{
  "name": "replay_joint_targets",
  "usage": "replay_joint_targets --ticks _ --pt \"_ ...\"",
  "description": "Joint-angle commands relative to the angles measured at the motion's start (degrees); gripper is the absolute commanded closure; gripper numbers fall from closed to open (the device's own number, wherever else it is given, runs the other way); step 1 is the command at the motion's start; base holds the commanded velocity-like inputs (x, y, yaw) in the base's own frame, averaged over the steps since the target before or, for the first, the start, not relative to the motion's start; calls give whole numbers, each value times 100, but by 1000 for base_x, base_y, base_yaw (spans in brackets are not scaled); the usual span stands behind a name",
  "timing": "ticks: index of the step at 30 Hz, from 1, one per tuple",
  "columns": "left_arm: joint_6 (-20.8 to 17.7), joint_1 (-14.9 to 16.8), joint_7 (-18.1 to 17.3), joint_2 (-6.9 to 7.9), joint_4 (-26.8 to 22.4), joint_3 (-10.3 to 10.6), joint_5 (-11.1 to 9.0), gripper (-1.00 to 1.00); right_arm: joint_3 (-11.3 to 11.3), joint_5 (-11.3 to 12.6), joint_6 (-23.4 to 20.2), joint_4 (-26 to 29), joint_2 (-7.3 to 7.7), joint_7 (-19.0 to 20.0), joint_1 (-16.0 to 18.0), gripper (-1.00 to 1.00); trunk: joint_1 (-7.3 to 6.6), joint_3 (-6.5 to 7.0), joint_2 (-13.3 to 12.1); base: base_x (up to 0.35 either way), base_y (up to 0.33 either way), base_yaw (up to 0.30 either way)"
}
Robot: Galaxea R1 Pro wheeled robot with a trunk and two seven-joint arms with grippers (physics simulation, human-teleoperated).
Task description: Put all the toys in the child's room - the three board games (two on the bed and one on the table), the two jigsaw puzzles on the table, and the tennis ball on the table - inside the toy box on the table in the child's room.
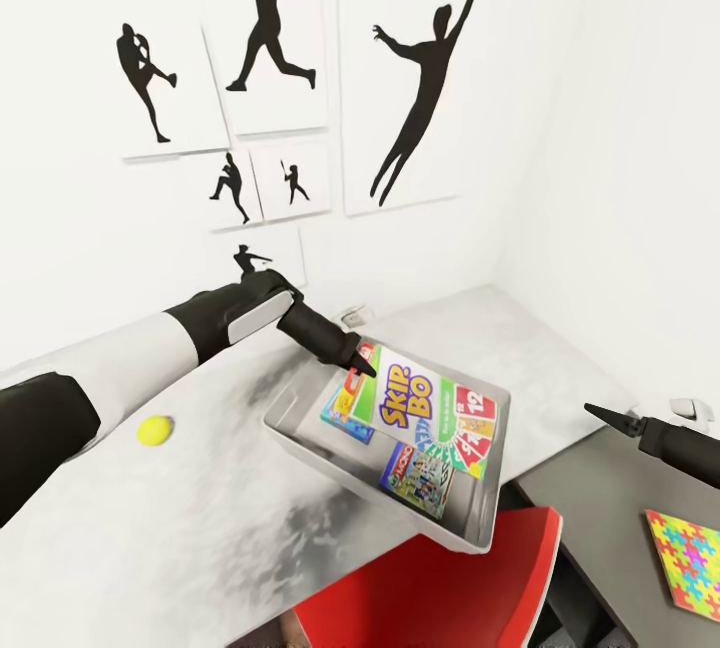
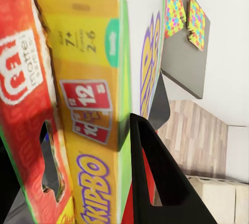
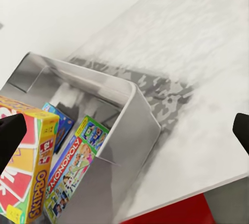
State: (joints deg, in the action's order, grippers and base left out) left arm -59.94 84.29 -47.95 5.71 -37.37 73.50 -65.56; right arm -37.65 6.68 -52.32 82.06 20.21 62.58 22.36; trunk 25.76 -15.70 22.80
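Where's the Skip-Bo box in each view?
Head: Skip-Bo box sits centre-right, over the toy box, at the left gripper tip.
Left wrist: it spans the left and middle, close up, with a gripper finger beside it.
Right wrist: it is at the lower left edge, partly cut off.
Shared landmark: the Monopoly box lies next to it in head and right wrist views.

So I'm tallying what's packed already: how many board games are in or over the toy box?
3. Skip-Bo box is held by the left gripper over the toy box; Monopoly and a blue game lie inside.
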Motion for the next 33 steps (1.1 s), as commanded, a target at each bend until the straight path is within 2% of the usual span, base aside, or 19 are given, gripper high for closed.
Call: replay_joint_targets --ticks 1,33 --pt "-6 11 -30 2 0 24 -9 100 -4 15 -32 0 1 9 5 -100 3 -21 12 0 0 0" --pt "-6 26 -22 8 81 27 -12 100 -3 18 -32 11 5 9 5 -100 3 -316 12 0 0 0"
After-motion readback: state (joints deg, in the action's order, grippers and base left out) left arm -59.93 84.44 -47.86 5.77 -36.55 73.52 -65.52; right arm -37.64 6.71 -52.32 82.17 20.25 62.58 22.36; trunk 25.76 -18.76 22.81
